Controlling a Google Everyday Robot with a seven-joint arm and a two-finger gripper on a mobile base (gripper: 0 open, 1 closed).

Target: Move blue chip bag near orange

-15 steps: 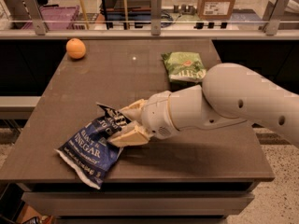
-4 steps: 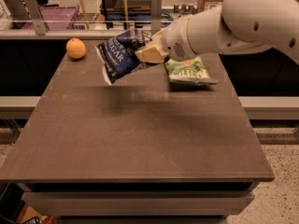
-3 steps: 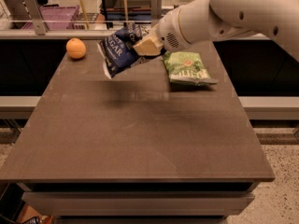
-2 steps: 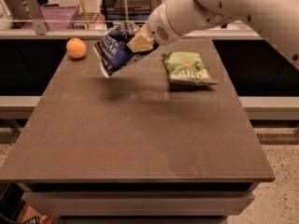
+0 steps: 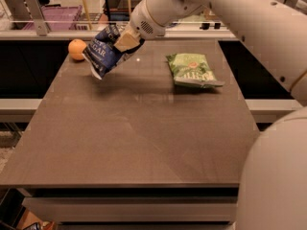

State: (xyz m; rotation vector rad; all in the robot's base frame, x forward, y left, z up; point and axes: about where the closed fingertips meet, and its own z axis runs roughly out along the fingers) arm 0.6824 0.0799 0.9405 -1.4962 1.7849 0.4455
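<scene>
The blue chip bag (image 5: pixel 102 55) has moved further left since a moment ago, and now hangs just beside the orange (image 5: pixel 76 49).
The gripper (image 5: pixel 125 41) is over the table's (image 5: pixel 144 138) far-left part, its fingers clamped on the bag's upper right end. The bag is tilted and lifted clear of the surface, with its shadow below it. The orange sits at the far-left corner, and the green chip bag (image 5: pixel 191 70) lies flat, well apart to the right.
</scene>
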